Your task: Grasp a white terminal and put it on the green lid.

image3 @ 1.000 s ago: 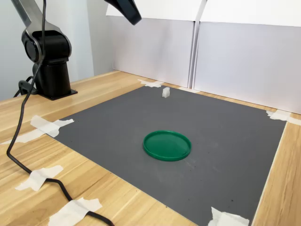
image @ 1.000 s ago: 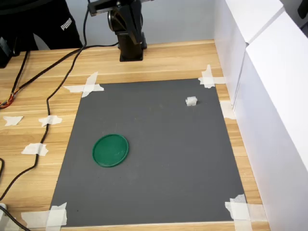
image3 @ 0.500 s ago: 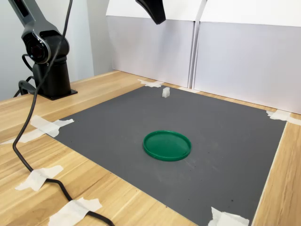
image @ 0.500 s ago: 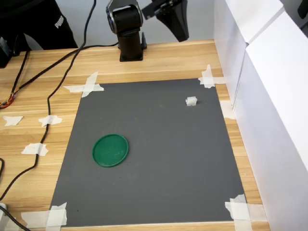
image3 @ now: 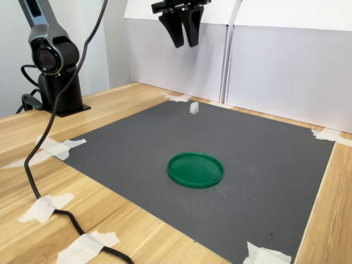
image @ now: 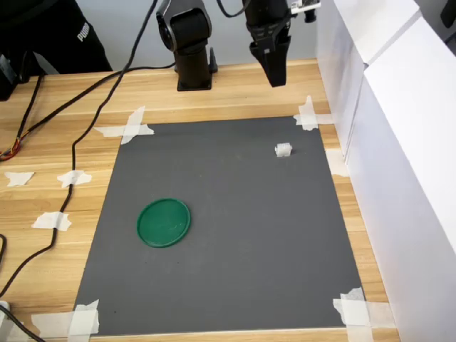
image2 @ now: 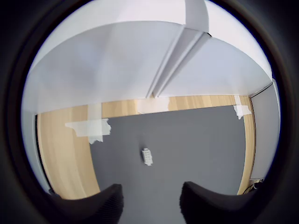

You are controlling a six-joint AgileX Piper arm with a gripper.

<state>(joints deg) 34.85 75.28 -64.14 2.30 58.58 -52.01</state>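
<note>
**Now: approach, gripper above and behind the terminal**

Currently the gripper (image3: 185, 43) hangs high in the upper centre of the second exterior view, fingers pointing down, nothing between them. In the wrist view the two fingertips (image2: 96, 201) stand apart with a clear gap, so the pincer is parted and empty.

The white terminal (image: 283, 149) sits alone on the grey mat (image: 235, 271), upper right of the first exterior view, near the taped corner (image: 309, 115). In the wrist view it (image2: 147, 156) lies almost on the line between the fingers, well apart from them; its long axis seems to run along that line, though it is too small to be sure.

The green lid (image: 164, 222) rests lower left of the first exterior view, well apart from the terminal.

Judgement: next move is a descent, slightly forward.
</note>
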